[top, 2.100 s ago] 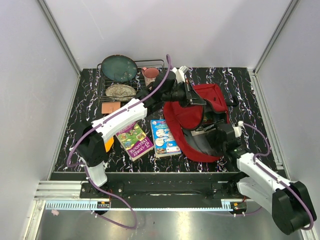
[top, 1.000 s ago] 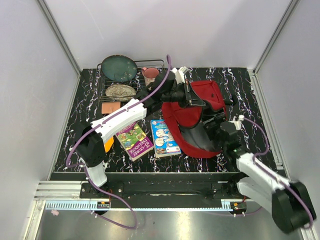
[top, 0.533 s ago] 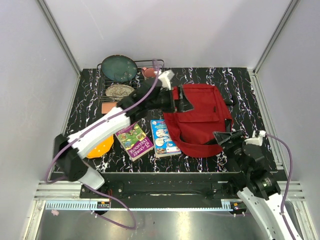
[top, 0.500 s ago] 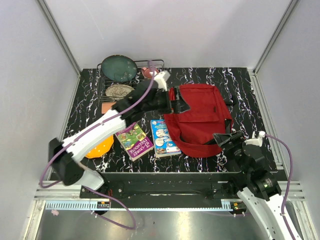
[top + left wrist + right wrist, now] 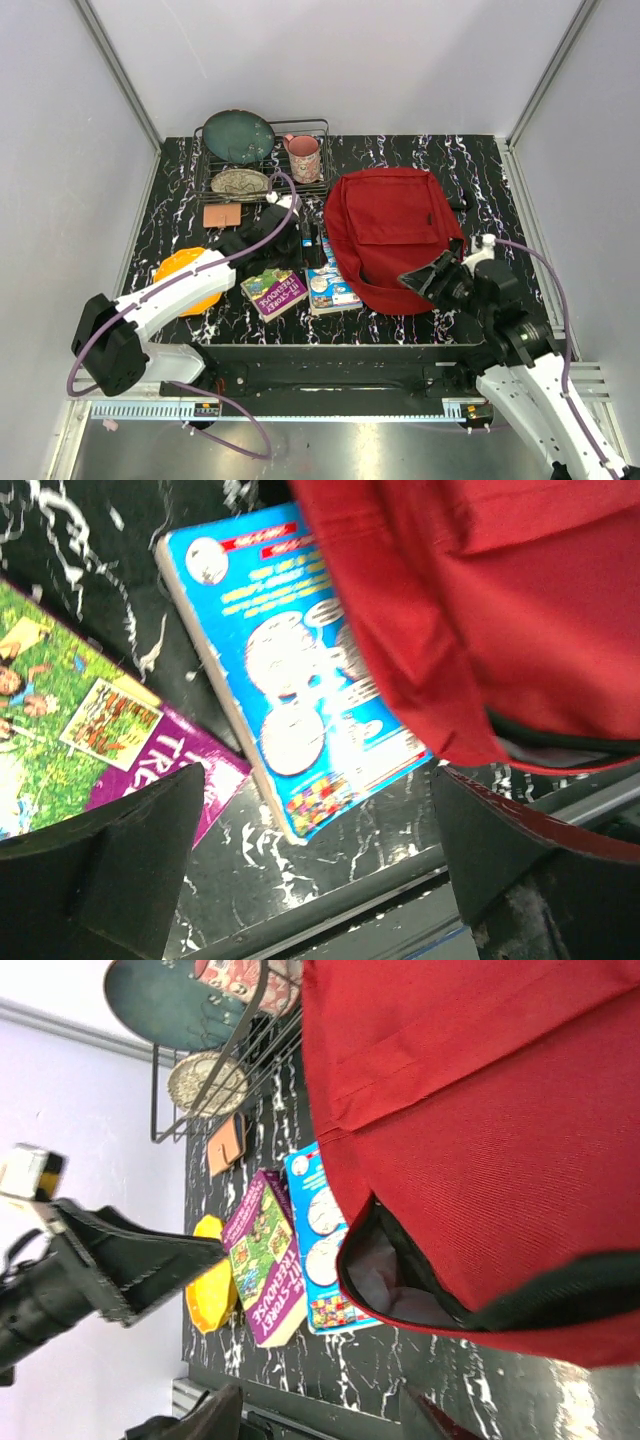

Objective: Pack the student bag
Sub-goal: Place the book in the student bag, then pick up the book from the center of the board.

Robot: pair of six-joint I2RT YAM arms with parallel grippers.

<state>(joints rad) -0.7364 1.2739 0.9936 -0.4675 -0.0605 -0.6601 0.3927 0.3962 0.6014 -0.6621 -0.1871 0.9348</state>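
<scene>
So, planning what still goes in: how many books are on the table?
2. A blue-covered paperback book lies partly under the left edge of the dark-red fabric backpack; a purple-and-green paperback book lies just left of it. More may be hidden inside the backpack.

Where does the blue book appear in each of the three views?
Top external: the blue book is at lower centre, at the left edge of the student bag.
Left wrist: the blue book fills the centre, and the bag covers its right side.
Right wrist: the blue book is at lower centre, left of the bag's open mouth.
Shared landmark: the purple book lies beside it, on the side away from the bag.
</scene>
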